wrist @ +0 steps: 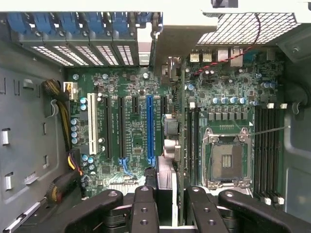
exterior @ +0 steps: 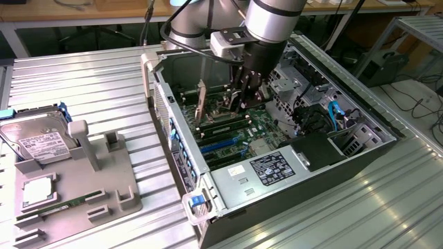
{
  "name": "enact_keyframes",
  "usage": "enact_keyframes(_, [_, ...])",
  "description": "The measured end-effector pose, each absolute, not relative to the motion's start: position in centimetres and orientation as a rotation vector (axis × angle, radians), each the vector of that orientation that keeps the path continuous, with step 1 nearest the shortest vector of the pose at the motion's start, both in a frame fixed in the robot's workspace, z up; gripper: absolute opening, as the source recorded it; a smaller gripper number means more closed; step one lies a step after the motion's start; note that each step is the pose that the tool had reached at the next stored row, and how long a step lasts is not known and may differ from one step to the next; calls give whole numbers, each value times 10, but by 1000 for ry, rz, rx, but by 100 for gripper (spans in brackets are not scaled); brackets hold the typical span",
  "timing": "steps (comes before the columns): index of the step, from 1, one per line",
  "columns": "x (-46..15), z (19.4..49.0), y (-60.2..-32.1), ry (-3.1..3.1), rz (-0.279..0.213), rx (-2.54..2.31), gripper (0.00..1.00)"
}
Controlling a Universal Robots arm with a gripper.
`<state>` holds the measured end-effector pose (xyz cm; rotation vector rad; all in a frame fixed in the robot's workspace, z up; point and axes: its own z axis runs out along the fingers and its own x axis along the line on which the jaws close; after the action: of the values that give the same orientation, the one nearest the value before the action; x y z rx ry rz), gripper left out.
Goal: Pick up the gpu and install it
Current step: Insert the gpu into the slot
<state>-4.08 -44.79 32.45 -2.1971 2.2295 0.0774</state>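
Wrist view, jaws [wrist: 170,194]: two black fingers closed on the dark edge of the flat green circuit-board gpu card [wrist: 168,131].
Wrist view, gpu: seen edge-on, standing upright over the green motherboard [wrist: 131,121], its silver bracket end towards the case wall with the blue latches.
Wrist view, gpu position: just beside the long blue slot [wrist: 149,126], between that slot and the empty square processor socket [wrist: 223,160]; whether it is seated, I cannot tell.
Exterior view, arm: reaches straight down into the open grey computer case [exterior: 229,181], jaws low over the board.
Exterior view, ribbed metal surface [exterior: 90,83]: carries the case and, at the exterior view's left, a grey holder tray [exterior: 104,181].
Exterior view, tray: holds a silver boxy hard drive [exterior: 35,140] and a narrow green memory stick [exterior: 62,205], well apart from the jaws.
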Motion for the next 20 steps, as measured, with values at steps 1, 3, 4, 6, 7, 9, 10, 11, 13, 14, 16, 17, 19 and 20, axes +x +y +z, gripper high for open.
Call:
enact_keyframes(1, [-41, 324, -448, 2229, 77, -2197, 28])
enact_keyframes(3, [-41, 322, -448, 2228, 75, -2197, 28])
enact_keyframes(4, [-41, 321, -448, 2226, 73, -2197, 28])
enact_keyframes(6, [-41, 321, -448, 2224, 70, -2197, 28])
enact_keyframes(7, [-41, 321, -448, 2223, 69, -2197, 28])
enact_keyframes(9, [-41, 320, -448, 2223, 70, -2197, 28])
enact_keyframes(10, [-41, 320, -448, 2223, 70, -2196, 28])
enact_keyframes(11, [-41, 320, -450, 2223, 70, -2196, 28])
enact_keyframes(13, [-41, 320, -452, 2223, 70, -2197, 28])
enact_keyframes(14, [-41, 320, -452, 2223, 70, -2197, 28])
enact_keyframes(16, [-41, 319, -452, 2223, 70, -2197, 28])
enact_keyframes(17, [-42, 318, -453, 2220, 70, -2199, 28])
enact_keyframes(19, [-43, 316, -453, 2208, 70, -2211, 28])
enact_keyframes(20, [-43, 315, -453, 2204, 70, -2216, 28])
